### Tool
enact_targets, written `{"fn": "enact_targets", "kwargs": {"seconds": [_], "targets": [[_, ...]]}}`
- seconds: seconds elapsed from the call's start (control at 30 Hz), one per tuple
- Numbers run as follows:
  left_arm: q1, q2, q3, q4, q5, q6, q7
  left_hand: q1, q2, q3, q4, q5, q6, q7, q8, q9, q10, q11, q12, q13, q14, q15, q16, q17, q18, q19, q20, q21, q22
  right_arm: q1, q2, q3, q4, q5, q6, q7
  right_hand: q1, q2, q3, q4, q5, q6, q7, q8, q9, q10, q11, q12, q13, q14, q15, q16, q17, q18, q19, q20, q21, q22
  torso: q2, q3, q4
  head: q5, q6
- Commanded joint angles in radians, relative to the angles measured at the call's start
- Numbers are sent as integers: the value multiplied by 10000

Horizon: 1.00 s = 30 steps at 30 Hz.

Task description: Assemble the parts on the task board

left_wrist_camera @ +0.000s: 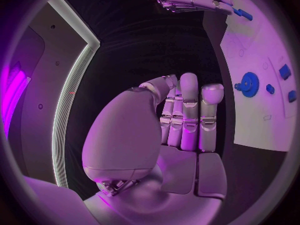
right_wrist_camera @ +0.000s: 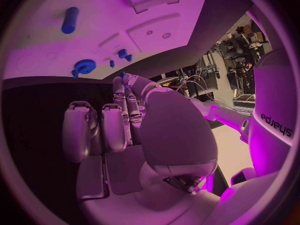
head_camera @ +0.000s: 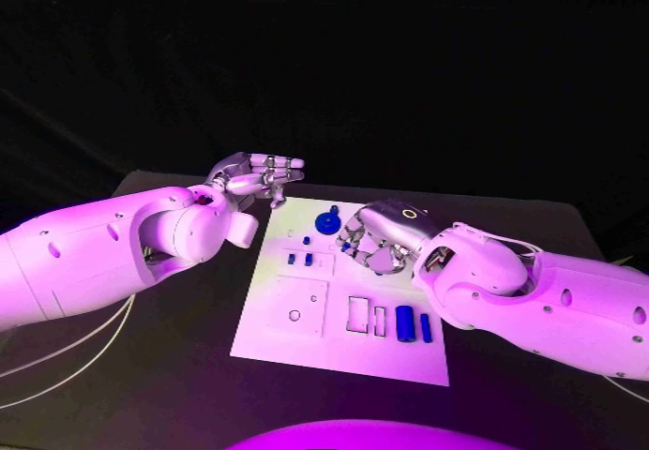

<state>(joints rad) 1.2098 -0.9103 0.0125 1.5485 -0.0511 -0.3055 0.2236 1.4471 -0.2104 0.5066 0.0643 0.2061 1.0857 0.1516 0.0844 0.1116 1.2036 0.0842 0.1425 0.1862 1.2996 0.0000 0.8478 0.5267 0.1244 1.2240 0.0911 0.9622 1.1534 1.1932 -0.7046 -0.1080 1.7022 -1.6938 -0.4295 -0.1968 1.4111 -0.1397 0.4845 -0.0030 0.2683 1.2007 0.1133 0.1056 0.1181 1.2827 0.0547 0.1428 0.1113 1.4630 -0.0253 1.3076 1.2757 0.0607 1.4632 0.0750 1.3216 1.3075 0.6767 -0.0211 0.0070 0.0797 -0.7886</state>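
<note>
The white task board [head_camera: 287,339] lies in the middle of the table. A blue gear [head_camera: 327,222] stands at its far end, three small blue parts [head_camera: 299,258] sit just nearer, and two blue cylinders [head_camera: 414,324] lie near the front right. My right hand [head_camera: 382,234] hovers over the board's far right part, beside the gear, and pinches a small blue part [right_wrist_camera: 122,75] at its fingertips. My left hand [head_camera: 257,178] hangs over the board's far left corner, holding nothing, its fingers side by side [left_wrist_camera: 187,115]. The gear [left_wrist_camera: 249,83] lies to that hand's side.
The board carries several empty recesses, among them rectangular slots [head_camera: 358,314] and a square plate with holes [head_camera: 300,307]. Bare black table [head_camera: 162,375] runs along the board's left and front. White cables [head_camera: 82,361] trail under my left arm.
</note>
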Motion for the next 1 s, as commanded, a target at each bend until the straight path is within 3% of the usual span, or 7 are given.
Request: {"fn": "enact_targets", "kwargs": {"seconds": [0.03,0.1,0.27,1.0], "targets": [[13,97,7,-14,48,194,63,15,62,-42,-1,-1,-5,95,-7,-8,-91,8,45,13,-36,8,-37,-10,155,-63,-11,-53,-1,-169,327,-40,-214,46,93,280,-65,14,-21,-42,49,-35,69,59,22,-30,-66,-59,-9,617,-51,53,-12,-154,292,-25,22,2043,2,-2,17,278,-51],[13,175,7,-48,64,209,74,15,62,-42,-1,-1,-5,95,-7,-8,-91,8,45,13,-36,8,-37,-10,155,-63,-11,-53,-1,-358,645,-65,-407,87,172,342,-101,29,-42,-37,-32,-42,69,50,37,-30,-63,-91,2,613,-44,58,-26,-155,290,-20,30,2042,12,0,23,413,-28],[13,291,5,-108,82,226,74,15,62,-42,-1,-1,-5,95,-7,-8,-91,8,45,13,-36,8,-37,-10,155,-63,-11,-53,-1,-628,1129,-115,-749,114,316,389,-100,36,-42,-46,-50,-50,69,44,42,-31,-64,-103,6,611,-44,58,-33,-157,293,-20,44,2045,13,2,-8,695,-130],[14,414,2,-160,89,288,66,10,70,-49,1,-2,-4,97,-7,-9,-92,9,50,14,-36,11,-39,-12,154,-60,-10,-53,-2,-1056,1688,-225,-1361,211,943,404,-122,68,-52,-48,-96,-74,76,25,55,-40,-56,-142,18,610,-38,77,-33,-164,303,-16,91,2053,15,-2,-9,1090,-405]]}}
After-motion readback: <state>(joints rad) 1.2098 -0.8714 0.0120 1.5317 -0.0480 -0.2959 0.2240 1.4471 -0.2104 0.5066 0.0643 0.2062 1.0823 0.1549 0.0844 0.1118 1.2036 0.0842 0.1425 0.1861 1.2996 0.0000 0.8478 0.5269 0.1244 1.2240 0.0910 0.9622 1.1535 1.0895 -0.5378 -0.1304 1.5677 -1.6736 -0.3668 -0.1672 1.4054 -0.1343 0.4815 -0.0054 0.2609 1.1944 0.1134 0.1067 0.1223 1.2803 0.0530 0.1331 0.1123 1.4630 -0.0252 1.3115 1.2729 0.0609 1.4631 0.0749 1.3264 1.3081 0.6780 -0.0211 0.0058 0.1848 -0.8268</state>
